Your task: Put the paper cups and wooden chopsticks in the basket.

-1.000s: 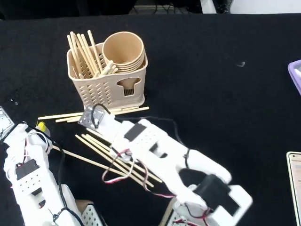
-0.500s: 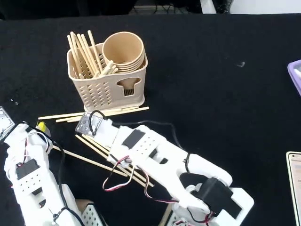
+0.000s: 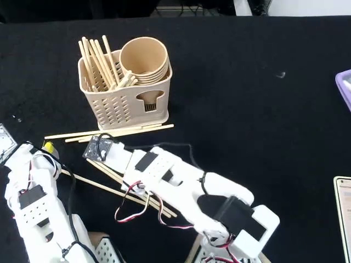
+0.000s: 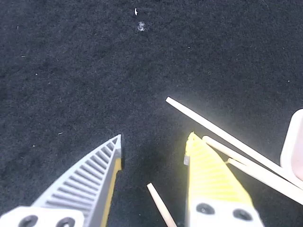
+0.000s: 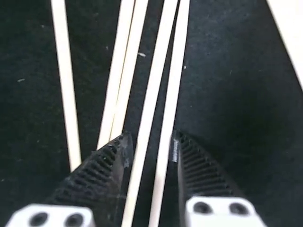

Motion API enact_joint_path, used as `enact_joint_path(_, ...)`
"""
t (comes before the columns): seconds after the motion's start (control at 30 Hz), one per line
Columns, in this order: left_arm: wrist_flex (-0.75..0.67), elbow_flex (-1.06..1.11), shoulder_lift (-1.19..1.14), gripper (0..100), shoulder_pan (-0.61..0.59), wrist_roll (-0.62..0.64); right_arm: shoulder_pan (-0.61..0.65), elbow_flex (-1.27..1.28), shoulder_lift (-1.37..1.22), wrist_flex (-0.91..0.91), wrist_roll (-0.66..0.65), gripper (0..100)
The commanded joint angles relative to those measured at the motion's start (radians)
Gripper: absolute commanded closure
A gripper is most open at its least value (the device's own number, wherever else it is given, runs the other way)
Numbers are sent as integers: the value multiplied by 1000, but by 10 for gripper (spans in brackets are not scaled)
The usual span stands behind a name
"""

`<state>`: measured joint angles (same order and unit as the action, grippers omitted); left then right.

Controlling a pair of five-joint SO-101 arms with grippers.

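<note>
From above: the basket (image 3: 123, 104) holds paper cups (image 3: 143, 57). Loose chopsticks (image 3: 109, 131) lie on the black counter (image 3: 263, 137) before it, with more under the right arm.

Left wrist: the left hand (image 4: 155, 139), fingers apart, holds nothing.

Right wrist: the right hand (image 5: 150, 138), fingers apart, straddles a chopstick pair (image 5: 165, 85) running lengthwise between them, so it looks better placed.

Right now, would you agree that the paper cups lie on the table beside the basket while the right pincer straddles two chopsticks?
Not quite: the high view shows the paper cups stacked inside the basket, not on the table. The right pincer does straddle two chopsticks.
</note>
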<state>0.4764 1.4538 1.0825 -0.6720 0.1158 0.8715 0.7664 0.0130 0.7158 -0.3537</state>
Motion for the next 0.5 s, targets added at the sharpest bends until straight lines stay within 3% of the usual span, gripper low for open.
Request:
enact_joint_path(0.0,-14,-5,9,780,1,-5,-34,-42,-5,2,-23,858)
enact_joint_path(0.1,-14,-5,9,780,1,-5,-29,-38,-5,11,-87,889)
enact_joint_path(0.17,-14,-5,9,780,1,-5,-31,-41,-7,18,-110,987)
enact_joint_path(0.47,-14,-5,9,780,1,-5,-34,-42,-5,20,-115,986)
